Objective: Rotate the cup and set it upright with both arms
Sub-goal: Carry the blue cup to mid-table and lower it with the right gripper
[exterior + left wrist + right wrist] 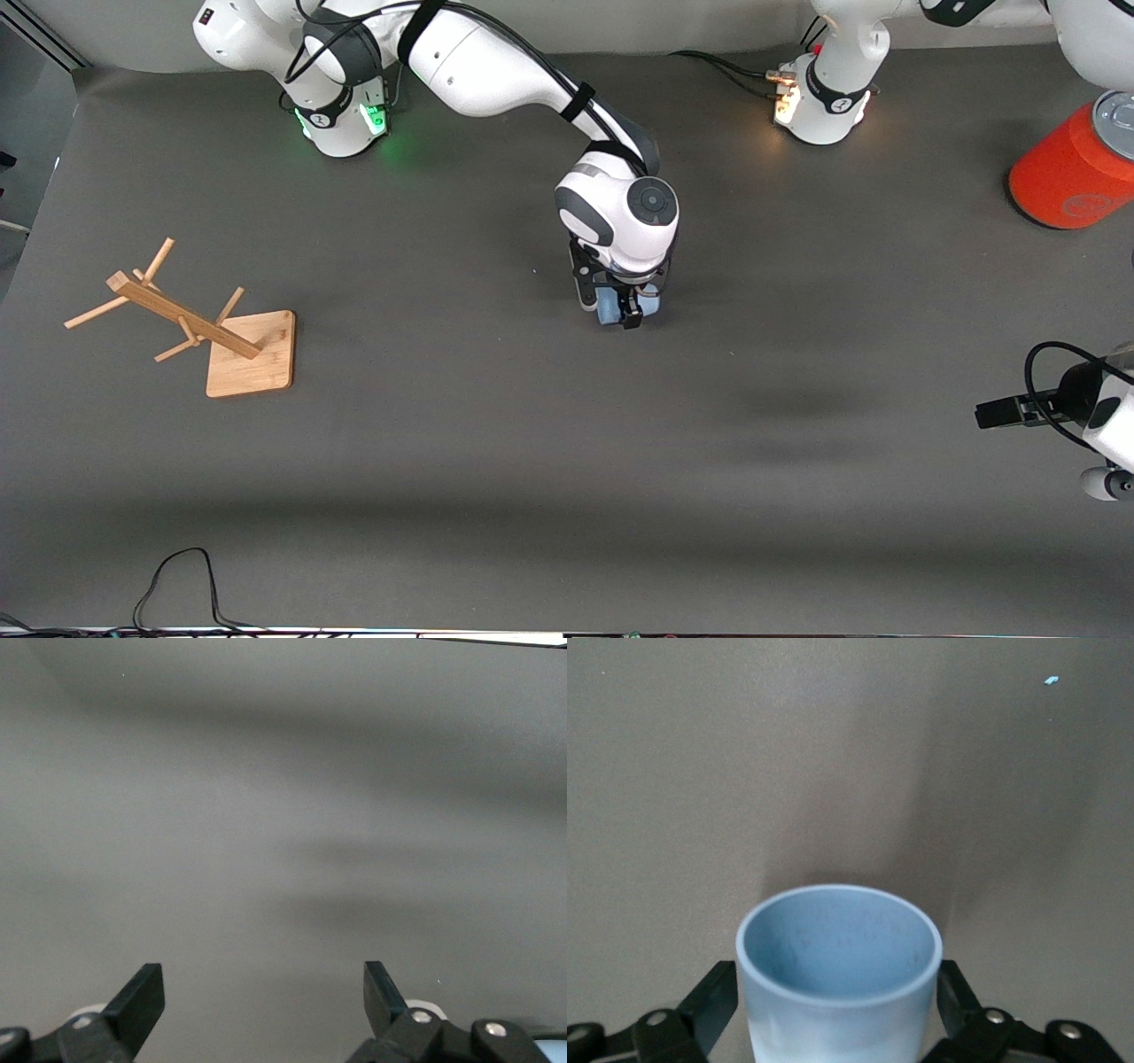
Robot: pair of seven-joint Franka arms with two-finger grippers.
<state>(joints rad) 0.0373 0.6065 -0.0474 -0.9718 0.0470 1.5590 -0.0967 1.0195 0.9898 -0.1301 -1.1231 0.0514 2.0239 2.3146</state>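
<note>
Taking the cup as the centre of the clock and twelve as pointing toward the robots' bases, a loose black cable (177, 576) lies nearest the front camera, at about seven o'clock on the table's edge. At about four o'clock the left gripper (982, 414) hangs over bare table at the left arm's end; its fingers are wide apart, it holds nothing, and it is waiting. At nine o'clock, well apart from the cup, stands a wooden peg rack (252, 354). In the middle of the table the cup (833, 1028) appears to lie on its side with its mouth facing sideways. The right gripper (837, 997) is low around it with one finger on each side, and the fingers are spread rather than clamped. I cannot tell whether they touch its wall. Judging by this, the uprighting does not look done, and what seems left is to grip the cup, turn it and stand it up. Farthest off, at two o'clock, sits an orange can (1067, 173), too distant to be in the way.
</note>
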